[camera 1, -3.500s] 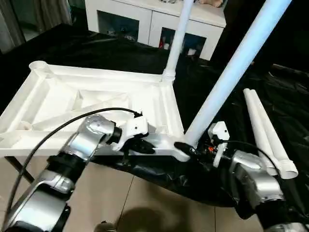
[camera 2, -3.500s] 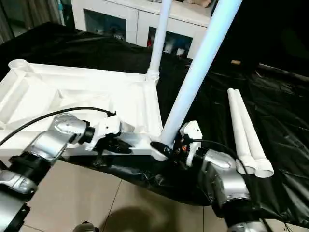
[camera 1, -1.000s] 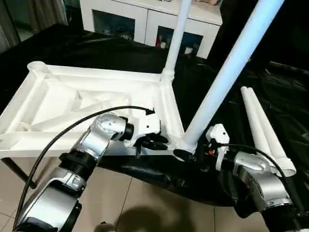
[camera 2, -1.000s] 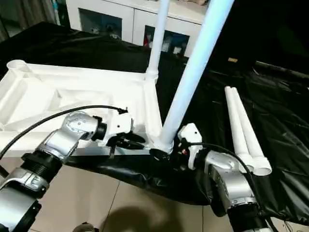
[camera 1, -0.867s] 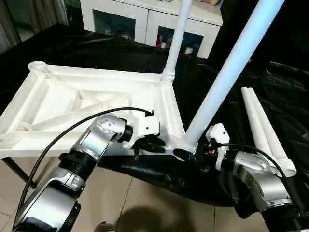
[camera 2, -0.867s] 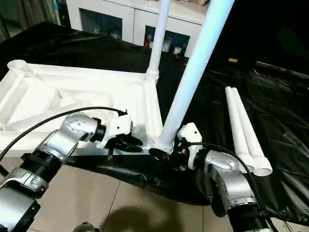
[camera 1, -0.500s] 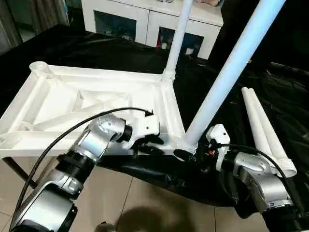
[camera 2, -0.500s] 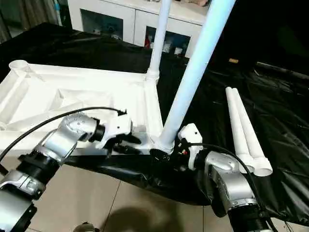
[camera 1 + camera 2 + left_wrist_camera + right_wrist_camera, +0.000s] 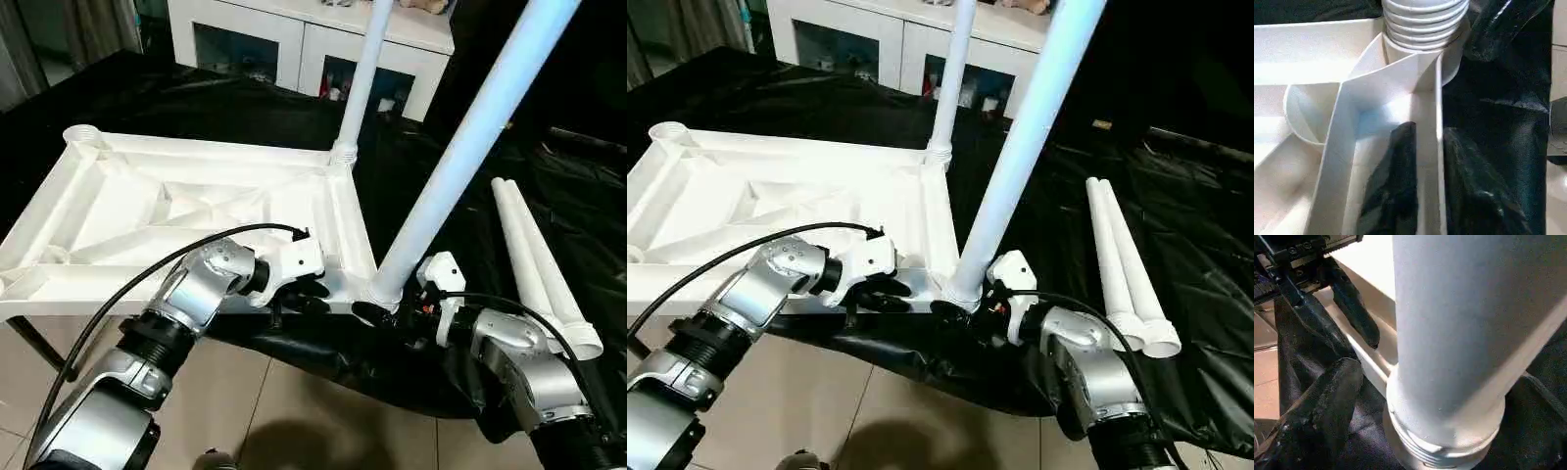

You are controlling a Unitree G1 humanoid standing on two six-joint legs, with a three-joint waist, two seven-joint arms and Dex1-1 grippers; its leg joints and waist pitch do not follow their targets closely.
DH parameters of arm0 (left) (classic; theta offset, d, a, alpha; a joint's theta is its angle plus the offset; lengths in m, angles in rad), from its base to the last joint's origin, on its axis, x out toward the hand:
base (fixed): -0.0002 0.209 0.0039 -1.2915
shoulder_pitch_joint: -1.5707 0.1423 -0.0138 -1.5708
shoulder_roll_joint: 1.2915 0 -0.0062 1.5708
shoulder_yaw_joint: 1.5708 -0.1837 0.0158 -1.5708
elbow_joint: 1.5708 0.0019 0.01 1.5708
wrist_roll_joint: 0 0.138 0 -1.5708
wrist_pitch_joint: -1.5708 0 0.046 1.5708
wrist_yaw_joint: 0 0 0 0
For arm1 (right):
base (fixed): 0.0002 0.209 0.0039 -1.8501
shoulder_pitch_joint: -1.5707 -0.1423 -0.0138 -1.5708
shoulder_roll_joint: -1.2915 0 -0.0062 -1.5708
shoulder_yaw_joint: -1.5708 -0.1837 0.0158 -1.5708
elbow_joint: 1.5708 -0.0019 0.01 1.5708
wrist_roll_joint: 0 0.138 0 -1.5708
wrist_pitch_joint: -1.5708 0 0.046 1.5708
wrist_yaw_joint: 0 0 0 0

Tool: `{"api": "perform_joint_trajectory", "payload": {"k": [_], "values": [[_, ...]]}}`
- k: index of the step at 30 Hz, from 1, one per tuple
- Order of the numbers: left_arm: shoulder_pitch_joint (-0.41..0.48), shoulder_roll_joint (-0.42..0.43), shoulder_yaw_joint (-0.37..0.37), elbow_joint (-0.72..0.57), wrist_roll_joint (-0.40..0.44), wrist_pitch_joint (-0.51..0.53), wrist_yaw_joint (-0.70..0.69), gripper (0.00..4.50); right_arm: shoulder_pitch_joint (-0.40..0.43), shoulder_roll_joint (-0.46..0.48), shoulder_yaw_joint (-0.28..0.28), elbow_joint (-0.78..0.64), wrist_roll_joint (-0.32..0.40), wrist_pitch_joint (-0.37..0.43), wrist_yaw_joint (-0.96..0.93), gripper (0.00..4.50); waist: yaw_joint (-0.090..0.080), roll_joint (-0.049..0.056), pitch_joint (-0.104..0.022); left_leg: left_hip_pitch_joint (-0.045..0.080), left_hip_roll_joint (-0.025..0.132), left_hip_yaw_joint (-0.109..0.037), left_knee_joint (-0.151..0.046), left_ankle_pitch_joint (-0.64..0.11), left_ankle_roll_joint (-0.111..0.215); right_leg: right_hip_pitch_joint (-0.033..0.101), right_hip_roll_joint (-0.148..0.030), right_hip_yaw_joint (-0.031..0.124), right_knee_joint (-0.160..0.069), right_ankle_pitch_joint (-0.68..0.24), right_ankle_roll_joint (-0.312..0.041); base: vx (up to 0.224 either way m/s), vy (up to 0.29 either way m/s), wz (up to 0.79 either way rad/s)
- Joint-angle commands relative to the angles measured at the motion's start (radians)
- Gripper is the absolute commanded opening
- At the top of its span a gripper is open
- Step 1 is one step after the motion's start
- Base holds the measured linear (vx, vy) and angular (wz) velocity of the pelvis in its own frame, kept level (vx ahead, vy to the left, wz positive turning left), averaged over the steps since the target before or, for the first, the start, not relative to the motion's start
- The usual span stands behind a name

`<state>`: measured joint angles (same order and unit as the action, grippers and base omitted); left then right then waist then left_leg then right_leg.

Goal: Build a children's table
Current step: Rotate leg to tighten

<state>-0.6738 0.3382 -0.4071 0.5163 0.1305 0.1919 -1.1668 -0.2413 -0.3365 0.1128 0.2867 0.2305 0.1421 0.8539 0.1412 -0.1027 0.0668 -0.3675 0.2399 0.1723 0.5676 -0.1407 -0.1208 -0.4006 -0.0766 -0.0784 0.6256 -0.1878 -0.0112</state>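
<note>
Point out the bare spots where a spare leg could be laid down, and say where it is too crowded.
Free: the black sheet between the table top and the white cabinet, and the sheet right of the two loose legs. Crowded: the near right corner, where the left gripper clamps the top's rim and the right gripper sits at the foot of the slanting leg.

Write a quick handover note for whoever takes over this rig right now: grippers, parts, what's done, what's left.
Left gripper: shut on the table top's near rim, one finger either side.
Right gripper: at the base of the near-corner leg; grip unclear.
Done: far-corner leg stands in its socket; near-corner leg is threaded in but leaning.
Left: two spare legs lie on the black sheet; both left-side sockets are empty.
</note>
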Motion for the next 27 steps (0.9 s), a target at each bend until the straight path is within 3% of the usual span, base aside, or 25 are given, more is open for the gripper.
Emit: {"api": "perform_joint_trajectory", "payload": {"k": [1, 2, 8, 20, 27], "values": [[-0.006, -0.002, -0.005, 0.012, 0.001, -0.010, -0.001, 0.63, 0.010, -0.010, -0.005, -0.018, -0.007, -0.006, -0.001, 4.21, -0.005, 0.024, -0.072, 0.015, -0.004, 0.005, -0.060, -0.306, -0.003, 0.046, -0.056, 0.043, -0.088, -0.245, -0.153, 0.000, 0.000, 0.00], [-0.006, -0.002, -0.005, 0.012, 0.001, -0.010, -0.001, 0.39, 0.010, -0.010, -0.005, -0.018, -0.007, -0.006, -0.001, 4.21, -0.005, 0.024, -0.072, 0.015, -0.004, 0.006, -0.060, -0.309, -0.003, 0.046, -0.056, 0.044, -0.088, -0.248, -0.153, 0.000, 0.000, 0.00], [0.007, 0.021, -0.036, 0.033, 0.020, -0.061, -0.029, 0.04, 0.001, 0.002, -0.004, -0.008, -0.013, -0.025, -0.015, 4.21, -0.006, 0.024, -0.072, 0.015, -0.004, 0.005, -0.060, -0.317, -0.003, 0.044, -0.057, 0.044, -0.090, -0.262, -0.148, 0.000, 0.000, 0.00], [-0.016, 0.040, -0.031, 0.077, 0.011, -0.123, -0.066, 0.04, -0.062, 0.028, 0.027, 0.074, -0.053, -0.087, -0.013, 4.21, -0.013, 0.022, -0.072, 0.014, -0.004, 0.006, -0.060, -0.306, -0.002, 0.043, -0.056, 0.046, -0.086, -0.252, -0.154, 0.000, 0.000, 0.00], [-0.011, 0.045, -0.023, 0.069, -0.002, -0.119, -0.078, 0.00, -0.090, 0.030, 0.024, 0.125, -0.062, -0.111, -0.010, 3.40, -0.020, 0.020, -0.071, 0.014, -0.005, 0.007, -0.060, -0.305, 0.001, 0.042, -0.057, 0.046, -0.087, -0.274, -0.152, 0.000, 0.000, 0.00]]}}
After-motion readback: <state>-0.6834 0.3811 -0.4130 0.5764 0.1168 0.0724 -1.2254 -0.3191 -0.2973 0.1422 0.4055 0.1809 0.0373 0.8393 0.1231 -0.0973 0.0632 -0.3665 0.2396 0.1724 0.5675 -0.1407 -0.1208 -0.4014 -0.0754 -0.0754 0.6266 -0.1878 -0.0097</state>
